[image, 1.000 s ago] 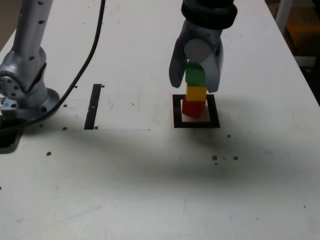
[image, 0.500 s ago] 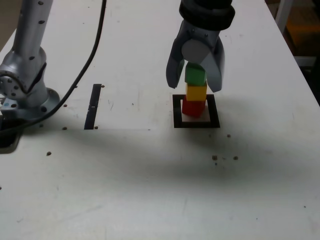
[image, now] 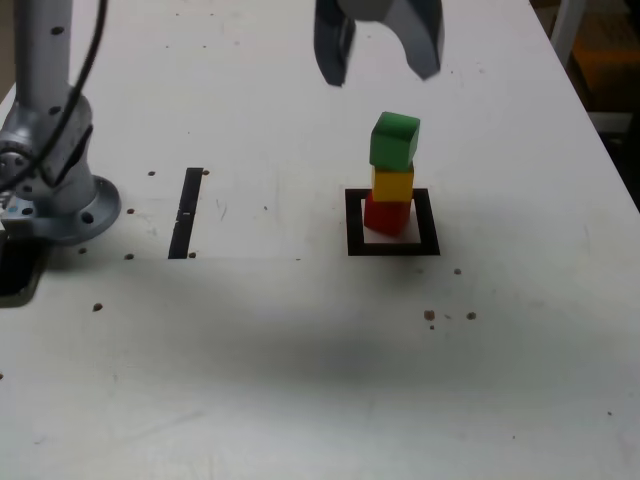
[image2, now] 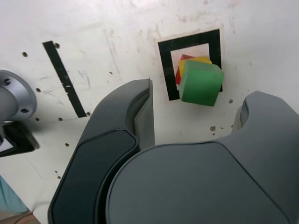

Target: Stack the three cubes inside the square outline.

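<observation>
3 cubes make 1 tower below the gripper (image: 380,55): red cube (image: 386,214) at the bottom inside the square outline (image: 392,246), yellow cube (image: 393,183) on it, green cube (image: 394,140) on top, turned a little. Gripper hangs above, jaws apart, holding nothing. White table (image: 300,350) has small dark specks; 1 black strip (image: 186,212) and the arm's grey base (image: 50,180) are well apart from the gripper, toward the exterior view's left.

Below my gripper (image: 380,50) and apart from it, the green cube (image: 394,140) sits slightly twisted atop the yellow cube (image: 393,183), which rests on the red cube (image: 386,215) inside the square outline (image: 392,246).
</observation>
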Robot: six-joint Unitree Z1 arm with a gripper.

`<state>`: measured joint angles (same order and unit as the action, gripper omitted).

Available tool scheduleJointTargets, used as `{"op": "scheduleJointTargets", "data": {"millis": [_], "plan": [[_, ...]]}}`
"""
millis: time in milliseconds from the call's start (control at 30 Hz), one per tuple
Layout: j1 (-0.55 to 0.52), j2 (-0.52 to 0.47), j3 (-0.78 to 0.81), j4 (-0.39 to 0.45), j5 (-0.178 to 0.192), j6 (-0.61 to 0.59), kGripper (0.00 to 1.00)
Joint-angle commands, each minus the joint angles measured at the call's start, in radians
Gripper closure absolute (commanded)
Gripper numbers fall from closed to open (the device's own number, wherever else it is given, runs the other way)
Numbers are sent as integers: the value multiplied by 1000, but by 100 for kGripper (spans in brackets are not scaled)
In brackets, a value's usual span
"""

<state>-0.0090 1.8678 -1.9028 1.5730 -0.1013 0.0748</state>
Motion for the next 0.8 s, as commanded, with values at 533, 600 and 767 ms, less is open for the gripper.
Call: {"op": "scheduleJointTargets", "data": {"millis": [533, 600, 767], "plan": [[92, -188, 467, -43, -28, -66, 27], [94, -192, 526, -78, -54, -69, 27], [95, -194, 679, -192, -132, -68, 27]]}}
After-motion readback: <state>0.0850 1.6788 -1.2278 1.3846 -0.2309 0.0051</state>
